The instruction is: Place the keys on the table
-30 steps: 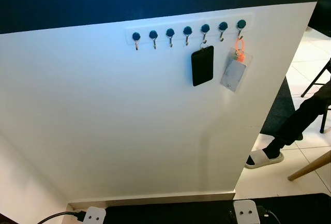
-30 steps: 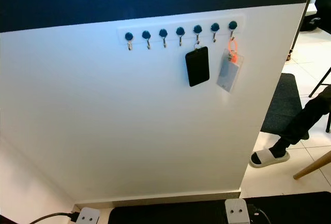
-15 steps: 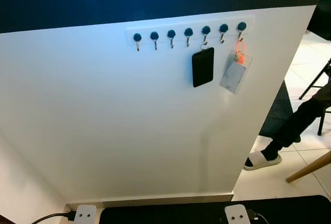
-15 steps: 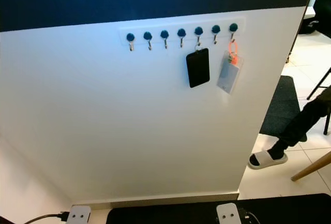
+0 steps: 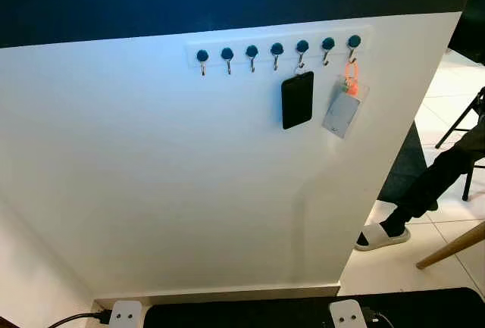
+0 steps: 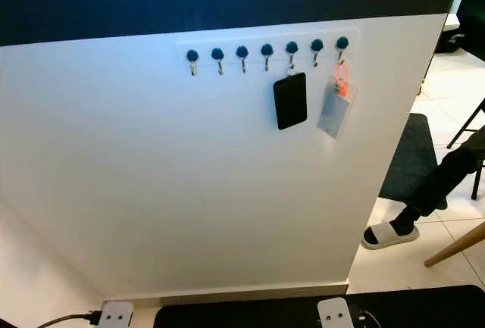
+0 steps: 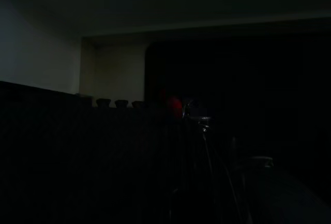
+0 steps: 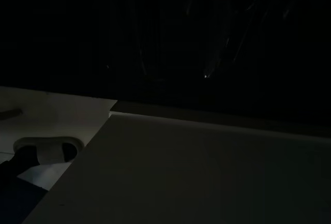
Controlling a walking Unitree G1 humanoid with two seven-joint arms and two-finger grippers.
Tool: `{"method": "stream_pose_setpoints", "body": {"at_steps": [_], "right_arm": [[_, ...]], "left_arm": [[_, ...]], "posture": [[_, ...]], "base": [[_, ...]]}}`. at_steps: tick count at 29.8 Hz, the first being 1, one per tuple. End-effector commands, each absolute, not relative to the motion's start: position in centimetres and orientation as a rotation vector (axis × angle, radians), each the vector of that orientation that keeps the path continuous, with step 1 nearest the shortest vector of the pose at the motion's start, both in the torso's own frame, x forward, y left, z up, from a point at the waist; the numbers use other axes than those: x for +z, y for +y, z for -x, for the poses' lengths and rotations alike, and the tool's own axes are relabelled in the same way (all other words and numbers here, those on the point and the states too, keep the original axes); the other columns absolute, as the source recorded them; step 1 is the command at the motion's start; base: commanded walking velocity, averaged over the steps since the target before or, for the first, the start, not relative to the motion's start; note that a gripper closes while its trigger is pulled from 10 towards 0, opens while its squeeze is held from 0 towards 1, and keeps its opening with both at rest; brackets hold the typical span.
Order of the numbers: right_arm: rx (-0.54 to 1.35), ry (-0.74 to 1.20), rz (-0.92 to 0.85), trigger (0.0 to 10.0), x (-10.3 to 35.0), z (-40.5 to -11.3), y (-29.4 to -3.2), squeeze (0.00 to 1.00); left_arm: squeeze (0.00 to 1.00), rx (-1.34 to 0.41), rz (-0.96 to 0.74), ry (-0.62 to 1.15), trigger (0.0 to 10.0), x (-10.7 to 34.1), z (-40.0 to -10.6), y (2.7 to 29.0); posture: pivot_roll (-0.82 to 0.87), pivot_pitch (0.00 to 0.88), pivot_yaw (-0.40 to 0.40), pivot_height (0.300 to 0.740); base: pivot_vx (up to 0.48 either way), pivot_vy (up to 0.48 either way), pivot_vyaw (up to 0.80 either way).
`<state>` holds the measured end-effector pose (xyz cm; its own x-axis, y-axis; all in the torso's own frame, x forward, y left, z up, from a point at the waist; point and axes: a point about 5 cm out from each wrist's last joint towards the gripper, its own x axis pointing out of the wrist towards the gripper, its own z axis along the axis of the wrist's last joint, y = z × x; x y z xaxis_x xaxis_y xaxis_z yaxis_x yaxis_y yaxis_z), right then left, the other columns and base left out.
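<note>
A white rail of several dark-knobbed hooks (image 5: 276, 46) runs across the top of a white wall panel (image 5: 189, 184). A flat black key fob (image 5: 297, 100) hangs by a metal ring from one hook towards the right end. From the last hook on the right dangles a clear card holder (image 5: 342, 112) on an orange loop (image 5: 351, 74). The other hooks are bare. Both wrist views are very dark. The left wrist view makes out a pale wall (image 7: 36, 53), and the right wrist view a pale flat surface (image 8: 181, 172).
A seated person's dark trouser leg and white slipper (image 5: 381, 235) rest on the tiled floor at the right, beside a dark mat (image 5: 405, 169), black chair legs (image 5: 455, 127) and a slanted wooden leg (image 5: 451, 246). Two white blocks (image 5: 125, 314) and a black cable (image 5: 72, 318) lie at the bottom edge.
The whole picture has shifted a little, so the camera has moved. The fob and card holder hang on the same hooks as before.
</note>
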<state>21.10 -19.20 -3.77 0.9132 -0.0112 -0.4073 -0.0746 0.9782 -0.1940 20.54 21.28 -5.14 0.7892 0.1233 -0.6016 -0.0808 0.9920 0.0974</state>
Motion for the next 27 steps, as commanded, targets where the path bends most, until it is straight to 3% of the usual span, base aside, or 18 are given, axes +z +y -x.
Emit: {"method": "stream_pose_setpoints", "body": {"at_steps": [1,21,27], "right_arm": [[0.033,0.447,0.206,10.0,-4.38,-20.25,-19.20,0.00],[0.022,0.445,0.189,10.0,-4.35,-20.49,-19.07,0.00],[0.018,0.447,0.185,10.0,-4.43,-20.39,-19.09,0.00]], "left_arm": [[0.00,0.115,-0.061,0.672,10.0,-5.54,-19.97,21.25],[0.00,0.107,-0.074,0.666,10.0,-5.39,-20.30,21.25],[0.00,0.103,-0.075,0.662,10.0,-5.31,-20.45,21.14]], "posture": [[0.01,0.149,0.089,0.740],[0.01,0.143,0.094,0.740],[0.01,0.148,0.094,0.740]], "base": [[0.000,0.000,0.00],[0.000,0.000,0.00],[0.000,0.000,-0.51]]}}
